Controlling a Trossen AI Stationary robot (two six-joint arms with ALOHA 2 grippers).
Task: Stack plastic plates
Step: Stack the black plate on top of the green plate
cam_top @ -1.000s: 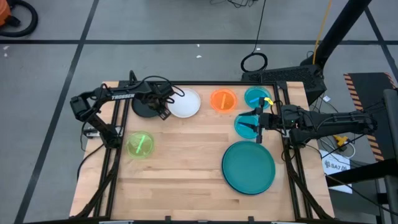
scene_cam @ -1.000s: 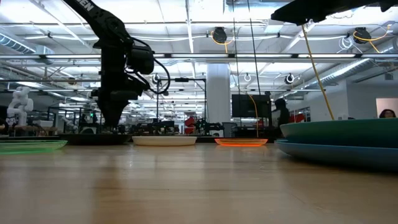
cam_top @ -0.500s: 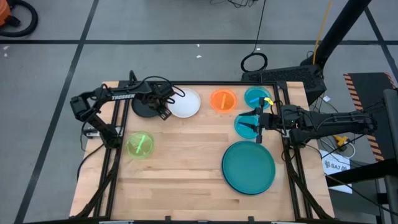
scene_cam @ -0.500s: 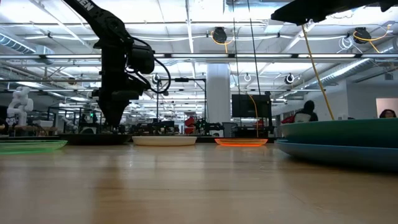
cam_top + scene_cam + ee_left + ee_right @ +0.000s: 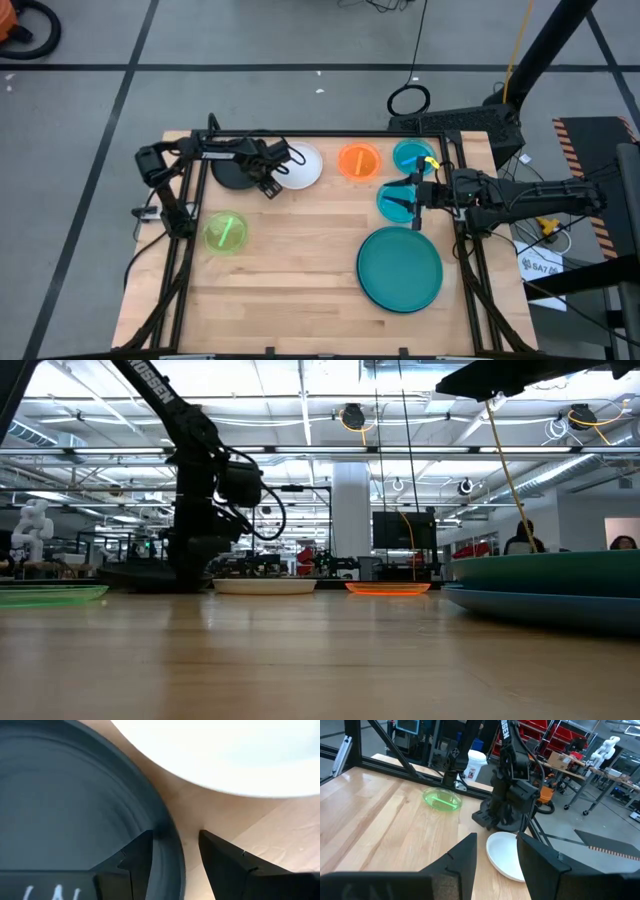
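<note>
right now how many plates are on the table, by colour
black plate: 1
white plate: 1
orange plate: 1
lime plate: 1
cyan plates: 2
teal plate: 1
blue plate, under the teal one: 1
total: 8

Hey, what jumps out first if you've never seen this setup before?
The large round teal plastic plate at the table's near right dominates. Along the far edge, the left gripper straddles the rim of the round black plastic plate, beside the round white plastic plate. The right gripper hovers over a translucent cyan plate.
</note>
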